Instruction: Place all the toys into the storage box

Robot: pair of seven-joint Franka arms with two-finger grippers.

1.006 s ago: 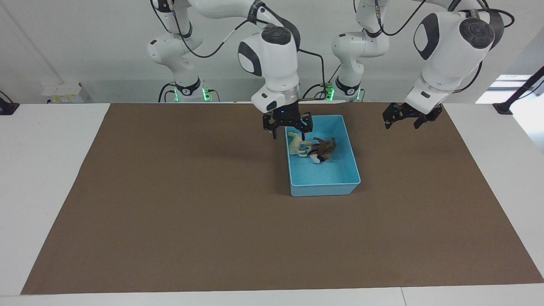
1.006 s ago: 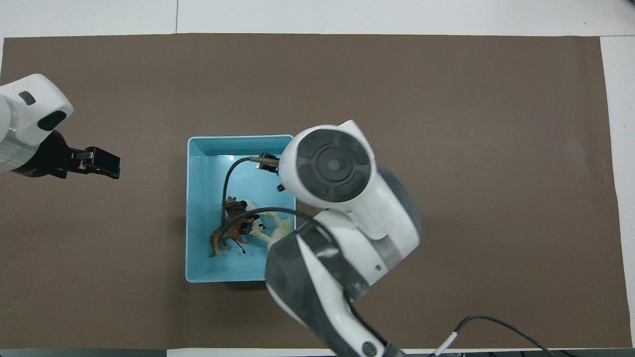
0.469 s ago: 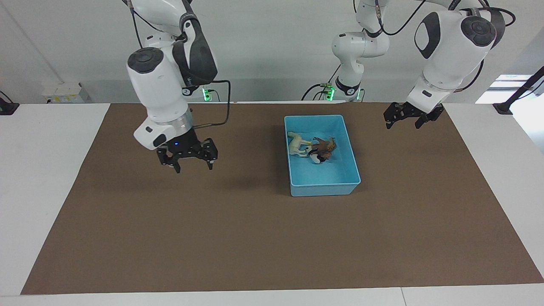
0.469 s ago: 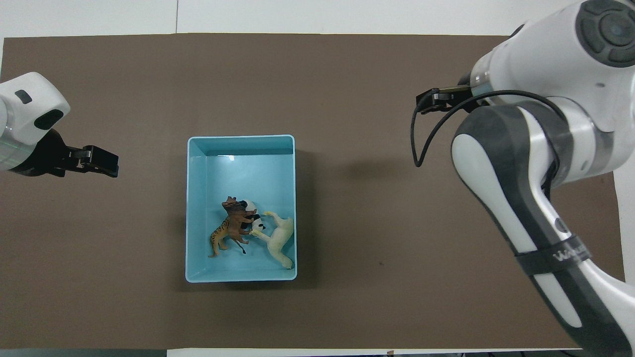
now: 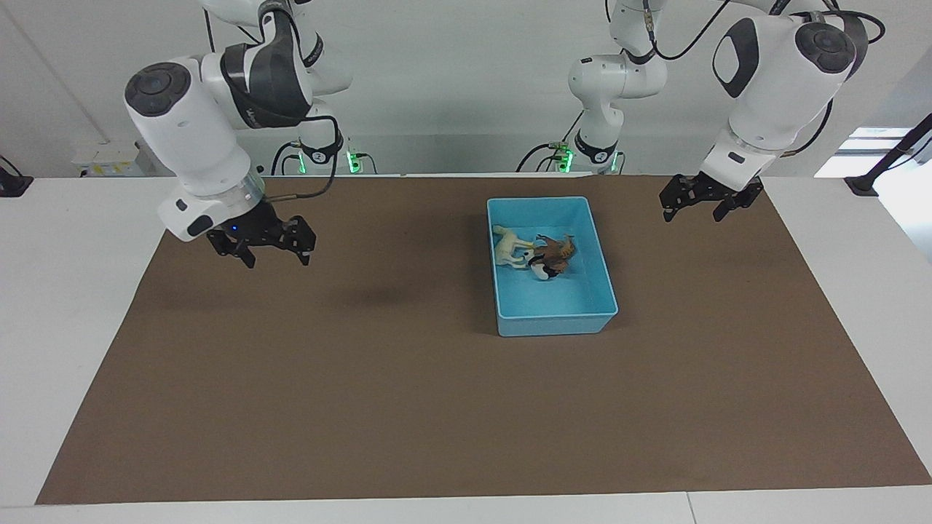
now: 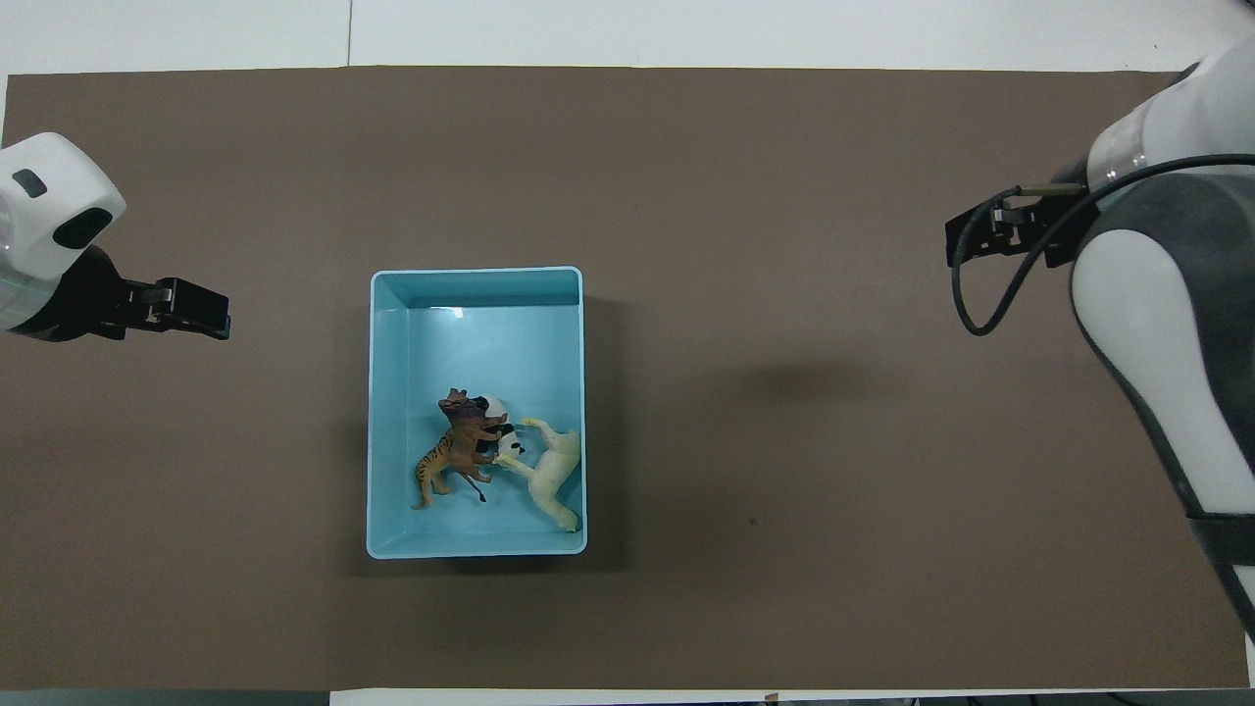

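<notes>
The light blue storage box [image 5: 571, 302] stands on the brown mat and also shows in the overhead view [image 6: 471, 328]. All four toys lie in a heap in the part of it nearer to the robots: cream-white horse [image 5: 507, 247] [image 6: 549, 471], brown lion [image 5: 557, 251] [image 6: 469, 424], black-and-white panda [image 5: 542, 271] [image 6: 502, 436] and orange striped tiger [image 6: 436, 473]. My right gripper [image 5: 277, 255] is open and empty, up in the air over the mat toward the right arm's end. My left gripper [image 5: 693, 213] [image 6: 201, 319] is open and empty, waiting over the mat beside the box.
The brown mat [image 5: 378, 393] covers most of the white table [image 5: 65, 291]. Nothing else lies on the mat. The right arm's white body [image 6: 1167, 324] fills the overhead view's edge at its end of the table.
My right gripper has left the box and swung away, empty, to the right arm's end of the table. The toys stay in the box. The left gripper has hardly moved.
</notes>
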